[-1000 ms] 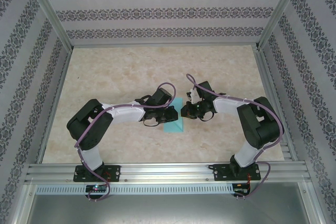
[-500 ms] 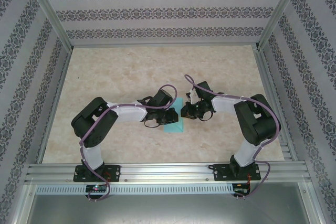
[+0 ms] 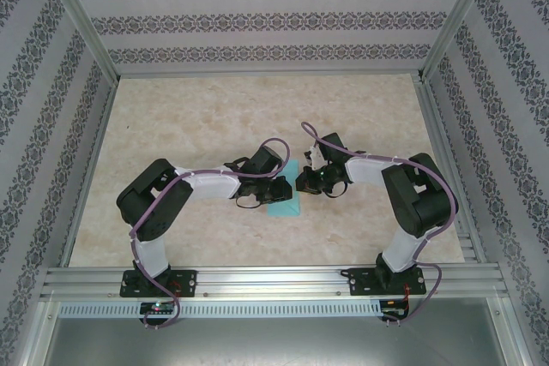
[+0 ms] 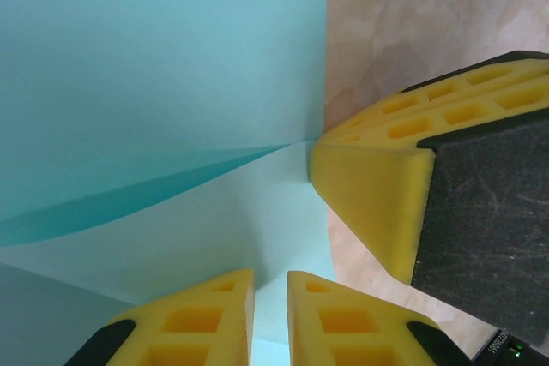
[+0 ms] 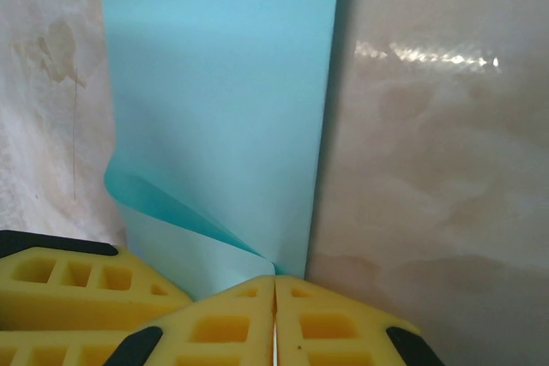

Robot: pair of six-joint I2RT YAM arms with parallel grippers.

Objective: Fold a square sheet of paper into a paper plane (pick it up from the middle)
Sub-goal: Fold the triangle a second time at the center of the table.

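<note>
1. Right tool (image 5: 274, 287) is closed, yellow tips pressed together with a bit of the paper between them. You have them planted on the near edge of the thin turquoise square sheet of paper (image 5: 223, 83), where a lifted flap begins. I judge it a pin, fixing the point the crease should run from.
2. Your left tool (image 4: 270, 302) sits just beside the right tool's tip, jaws a sliver apart over the flap's pale underside. I cannot tell whether it pinches the paper or only presses on it.
3. Ahead of both tools, the rest of the sheet lies flat on the pale marbled surface (image 5: 429, 169).
4. You seem to be on a corner fold, with no dart shape yet. Mind the pin doesn't slip when the flap comes over.
</note>
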